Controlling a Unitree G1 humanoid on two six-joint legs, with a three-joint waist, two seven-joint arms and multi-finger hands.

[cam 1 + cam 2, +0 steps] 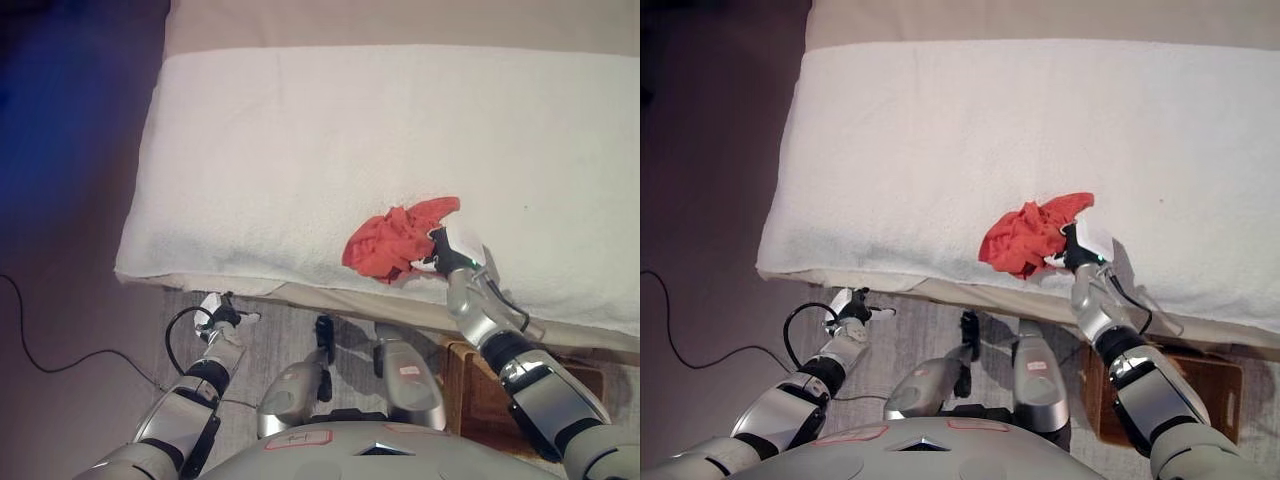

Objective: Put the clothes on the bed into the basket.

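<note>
A crumpled red garment [392, 243] lies on the white-covered bed [300, 150], close to the front edge. My right hand [447, 256] sits at the garment's right side, its fingers curled into the cloth's edge. My left hand [222, 318] hangs low over the floor in front of the bed, fingers relaxed and holding nothing. A brown basket [1215, 385] stands on the floor at the lower right, partly hidden behind my right arm.
The bed's front edge [300, 290] runs across the view just ahead of me. Grey wood flooring [270, 340] lies between me and the bed. To the left of the bed there is dark floor [60, 250].
</note>
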